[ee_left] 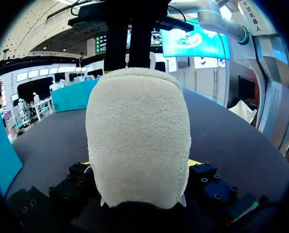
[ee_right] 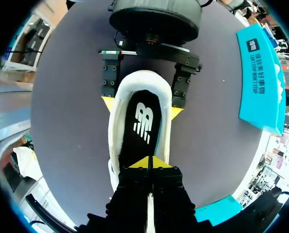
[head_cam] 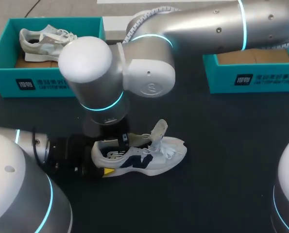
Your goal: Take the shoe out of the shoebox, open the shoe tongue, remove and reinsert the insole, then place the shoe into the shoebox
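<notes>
Dark, matte tabletop [head_cam: 222, 145] carries a white low-top shoe [head_cam: 149, 158] near its middle. The shoe stands on its sole with the toe pointing to the right. It has navy side panels and loose white laces [head_cam: 171, 150]. Its flat, pale tongue [head_cam: 159, 130] is pulled up and stands clear of the opening.

The left gripper [head_cam: 99, 159] lies low along the tabletop behind the shoe. Its fingers [ee_left: 195, 162] are clamped on the heel [ee_left: 137, 141] from both sides. In the left wrist view the heel is a rounded, fuzzy off-white dome, with a yellow tip showing at each flank.

The right arm [head_cam: 193, 22], smooth silver metal with a glowing cyan ring, crosses in from the far right and bends down over the shoe. The right gripper [ee_right: 150, 162] points straight into the opening. Its fingers are pressed together, the yellow tips meeting in a single wedge on the insole [ee_right: 143, 128]. I cannot tell whether they pinch its edge. The insole is black and elongated, rounded at the heel end, with a white logo, and it lies inside the padded white collar.

Two teal cardboard boxes stand at the far edge, well apart from the shoe. The left box [head_cam: 37, 82] holds a second shoe [head_cam: 44, 41], pale grey and white. The right box [head_cam: 261, 80] shows brown card inside.
</notes>
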